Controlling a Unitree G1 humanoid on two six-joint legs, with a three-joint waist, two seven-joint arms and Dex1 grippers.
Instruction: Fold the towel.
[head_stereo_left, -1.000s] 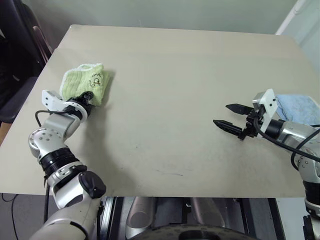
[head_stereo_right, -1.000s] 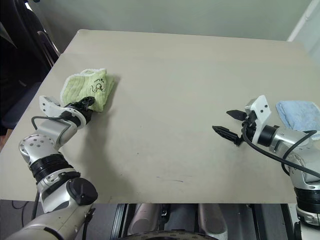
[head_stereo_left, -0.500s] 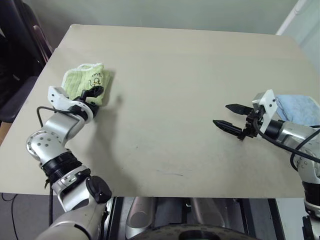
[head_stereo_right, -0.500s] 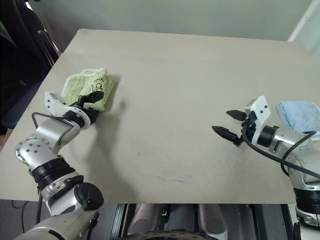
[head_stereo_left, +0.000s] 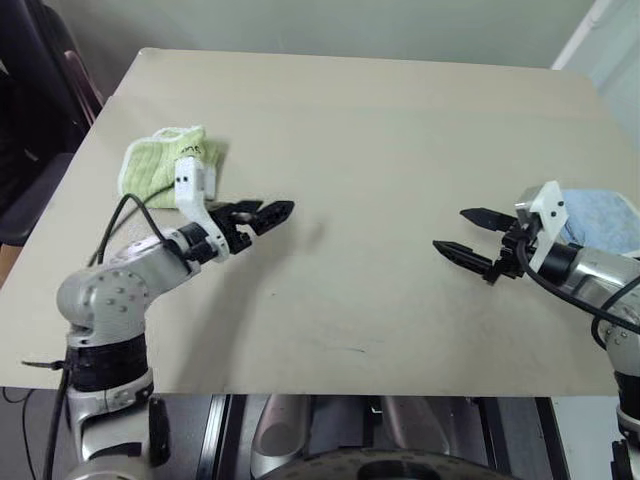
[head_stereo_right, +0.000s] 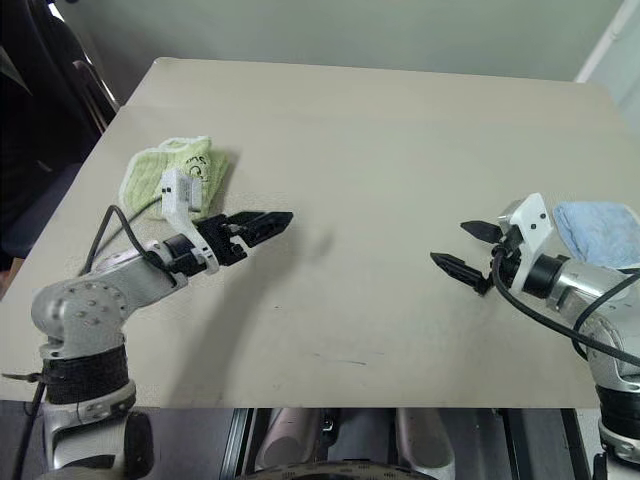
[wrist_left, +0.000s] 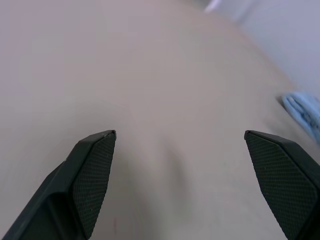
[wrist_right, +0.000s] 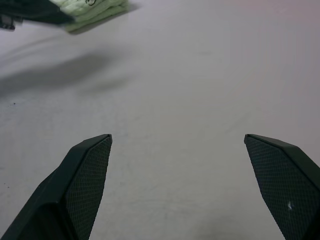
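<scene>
With the towel lying folded small at the table's far left, I judge the folding done: my left claw and right claw hang empty and wide, needing only withdrawal.

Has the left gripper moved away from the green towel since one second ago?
Yes. The left gripper has left the towel and swung toward the table's middle, open.

Light green towel, folded compact, lying near table's left edge
</scene>
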